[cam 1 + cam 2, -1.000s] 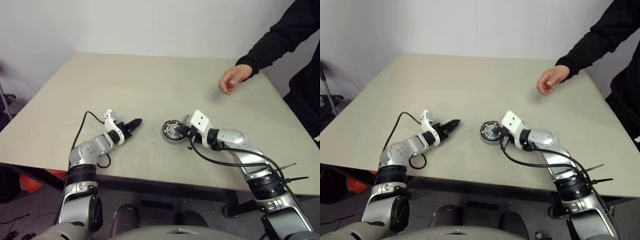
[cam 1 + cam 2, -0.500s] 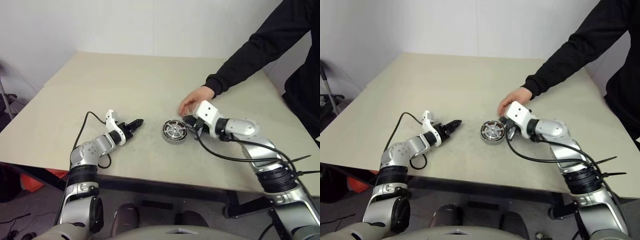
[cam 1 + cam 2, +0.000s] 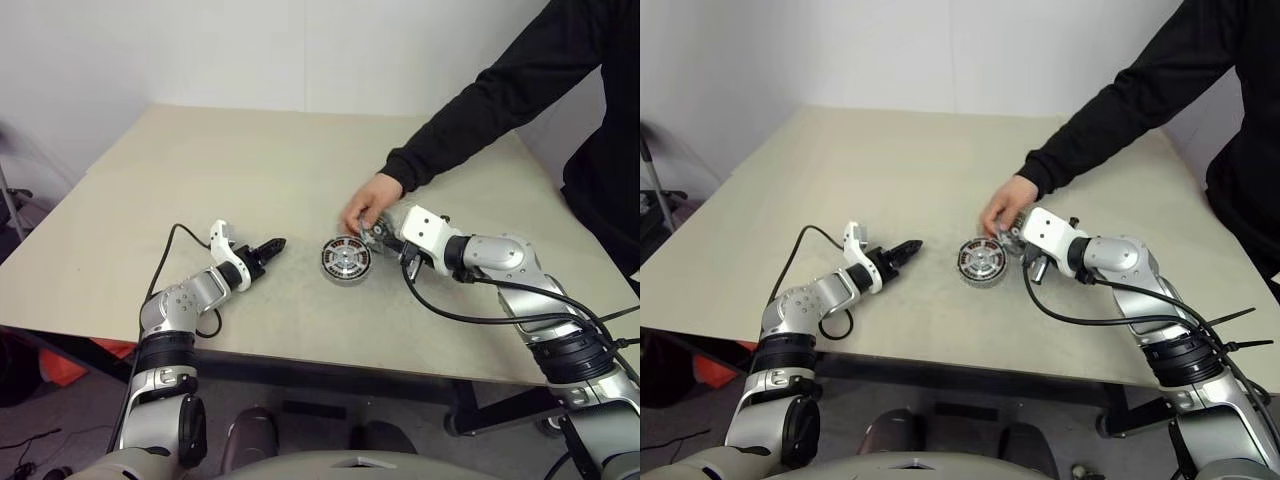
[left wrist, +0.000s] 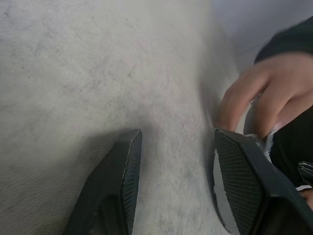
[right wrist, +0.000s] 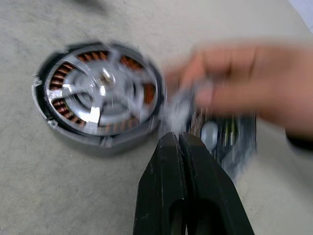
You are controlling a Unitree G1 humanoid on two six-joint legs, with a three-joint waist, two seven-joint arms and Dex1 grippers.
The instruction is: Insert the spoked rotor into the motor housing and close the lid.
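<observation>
- Right tool point(image 5: 182, 147), fingers pressed together and empty, hovers just beside the housing point(image 3: 346, 260) well back from the bench's point(image 3: 200, 170) front edge.
- Left tool point(image 3: 268, 247) rests on the bench with fingers parted, holding nothing, apart from the housing.
- Person's hand point(image 3: 366, 204) reaches in beside the housing, fingers on a blurred silver part.

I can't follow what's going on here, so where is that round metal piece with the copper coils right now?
The motor housing lies flat on the table, between the two grippers, just left of the right gripper and the person's hand.
</observation>
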